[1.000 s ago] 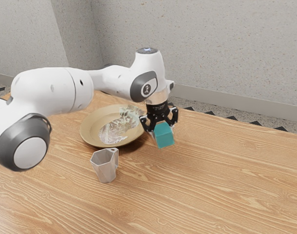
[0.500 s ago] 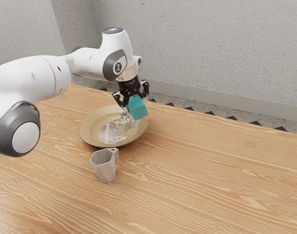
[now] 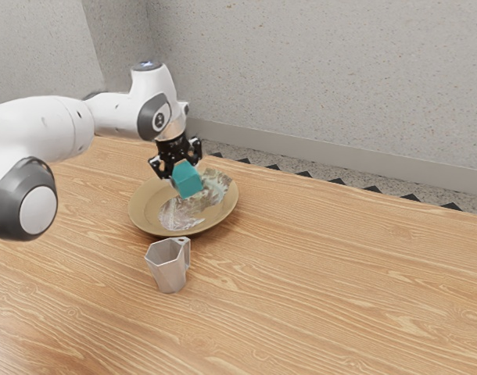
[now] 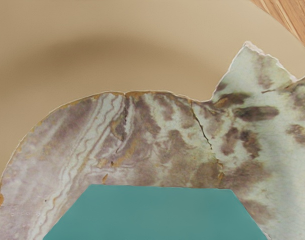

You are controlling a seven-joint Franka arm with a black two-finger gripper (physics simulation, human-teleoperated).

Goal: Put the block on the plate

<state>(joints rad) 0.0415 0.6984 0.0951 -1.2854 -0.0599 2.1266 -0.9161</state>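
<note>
The smooth teal block is pinched, tilted, between parted black fingers above the round tan plate, near the counter's wall-side edge; a marbled, jagged slab is cradled in the plate.

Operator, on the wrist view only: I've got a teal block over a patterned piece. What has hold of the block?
Observer: The exterior view shows the claw gripping the block.

Operator: Anything standing beside the plate?

Observer: Yes, a grey faceted cup stands upright on the table, nearer the exterior camera than the plate.

Operator: Which way does its handle point?

Observer: The handle is on the side toward the exterior view's right.
</note>
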